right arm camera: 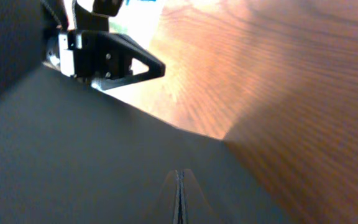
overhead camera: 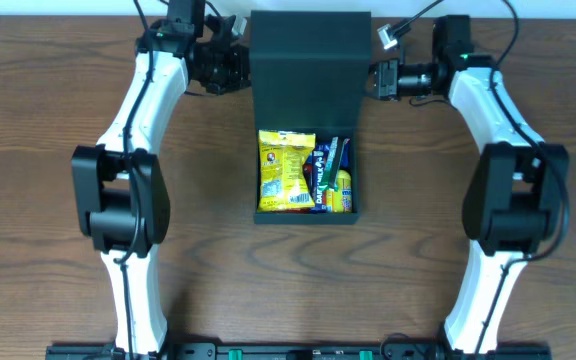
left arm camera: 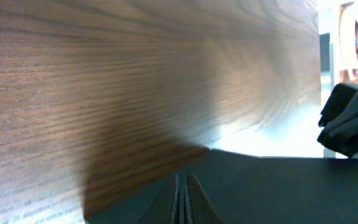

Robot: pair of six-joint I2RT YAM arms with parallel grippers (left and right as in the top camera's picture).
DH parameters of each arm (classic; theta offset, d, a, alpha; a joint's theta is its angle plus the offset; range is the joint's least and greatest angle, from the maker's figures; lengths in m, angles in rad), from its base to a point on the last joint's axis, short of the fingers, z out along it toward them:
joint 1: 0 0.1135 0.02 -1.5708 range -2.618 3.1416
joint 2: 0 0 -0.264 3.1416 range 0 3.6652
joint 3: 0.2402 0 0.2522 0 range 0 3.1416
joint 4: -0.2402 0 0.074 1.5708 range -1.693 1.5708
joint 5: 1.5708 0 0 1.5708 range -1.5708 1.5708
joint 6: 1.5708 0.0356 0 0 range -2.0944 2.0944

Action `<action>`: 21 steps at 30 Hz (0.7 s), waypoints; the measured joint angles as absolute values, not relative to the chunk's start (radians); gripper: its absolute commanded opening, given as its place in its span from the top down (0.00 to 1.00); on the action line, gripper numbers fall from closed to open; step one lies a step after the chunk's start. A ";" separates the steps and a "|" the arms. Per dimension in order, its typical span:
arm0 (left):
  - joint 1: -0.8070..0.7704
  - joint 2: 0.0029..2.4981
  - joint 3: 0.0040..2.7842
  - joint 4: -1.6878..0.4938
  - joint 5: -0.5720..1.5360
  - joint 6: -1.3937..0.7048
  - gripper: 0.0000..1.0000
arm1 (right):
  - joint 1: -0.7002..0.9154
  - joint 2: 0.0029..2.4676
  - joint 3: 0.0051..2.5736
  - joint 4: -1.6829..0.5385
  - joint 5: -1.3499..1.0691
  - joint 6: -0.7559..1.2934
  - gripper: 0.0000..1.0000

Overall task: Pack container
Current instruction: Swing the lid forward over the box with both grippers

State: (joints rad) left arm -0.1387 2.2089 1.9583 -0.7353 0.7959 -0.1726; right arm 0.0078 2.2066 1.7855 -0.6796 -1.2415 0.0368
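Note:
The container is a dark green-black box (overhead camera: 306, 217) at the table's middle. Its flap lid (overhead camera: 308, 70) is raised open beyond the far edge. The box is open and shows a yellow snack packet (overhead camera: 286, 170) and blue packets (overhead camera: 333, 175). My left gripper (overhead camera: 243, 68) is at the lid's left edge, fingers shut, with their tips over the dark lid surface (left arm camera: 278, 186) in the left wrist view (left arm camera: 182, 186). My right gripper (overhead camera: 373, 80) is at the lid's right edge, also shut over the lid (right arm camera: 73, 162) in the right wrist view (right arm camera: 180, 186). Neither visibly pinches the lid.
The brown wooden table (overhead camera: 48, 150) surrounds the box. The right gripper shows at the right of the left wrist view (left arm camera: 350, 124). The left gripper shows at the top left of the right wrist view (right arm camera: 110, 56). Both arm bases stand near the front edge.

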 measured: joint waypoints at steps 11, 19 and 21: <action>-0.139 2.029 1.959 -0.976 0.802 0.062 0.94 | 0.028 2.017 1.789 -1.099 -1.018 -0.204 0.99; -0.139 2.027 1.958 -1.091 0.801 0.154 0.94 | 0.068 1.975 1.789 -1.209 -0.881 -0.278 0.99; -0.139 2.027 1.958 -1.099 0.801 0.159 0.94 | 0.068 1.975 1.789 -1.218 -0.857 -0.282 0.98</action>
